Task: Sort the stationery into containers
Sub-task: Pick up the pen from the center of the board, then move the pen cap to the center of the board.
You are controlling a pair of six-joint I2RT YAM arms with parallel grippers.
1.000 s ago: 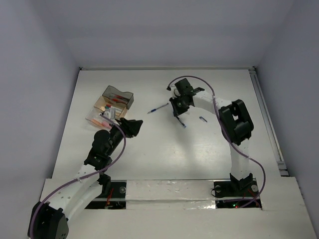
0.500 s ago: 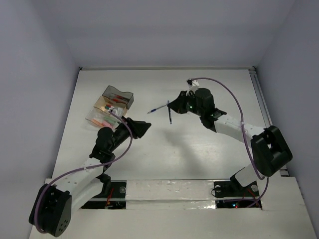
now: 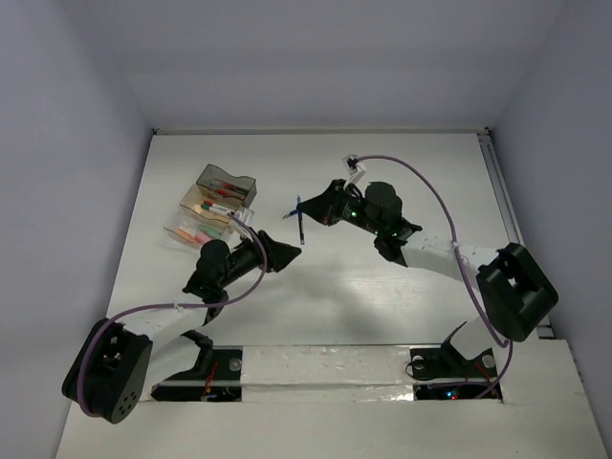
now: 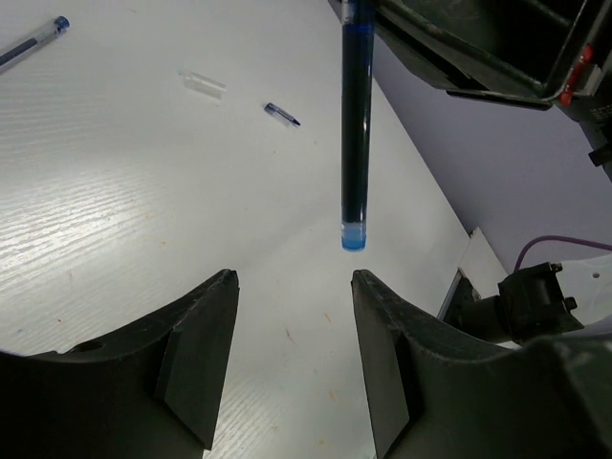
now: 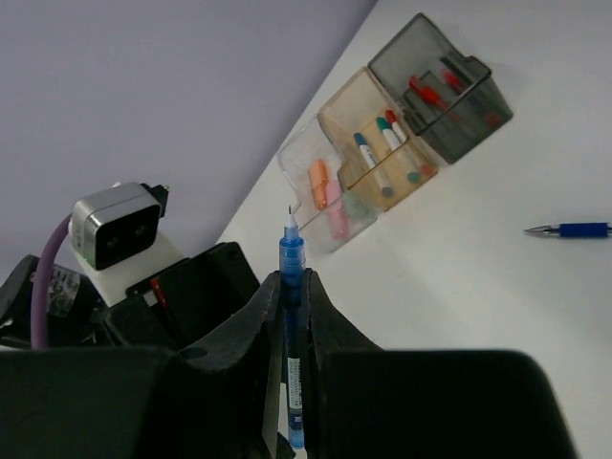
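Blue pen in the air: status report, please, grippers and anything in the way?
Right gripper shut on blue pen, clear of the table. Left gripper open, facing the pen's free end, no contact. Nothing between them.

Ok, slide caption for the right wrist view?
Right claw clamps a blue pen, tip upward, with three stationery trays and a loose pen beyond.

I see a white table (image 3: 382, 306) boxed in by plain pale lavender walls (image 3: 316, 57), softly lit, with what may be a metal rail (image 3: 514, 239) along its right edge.
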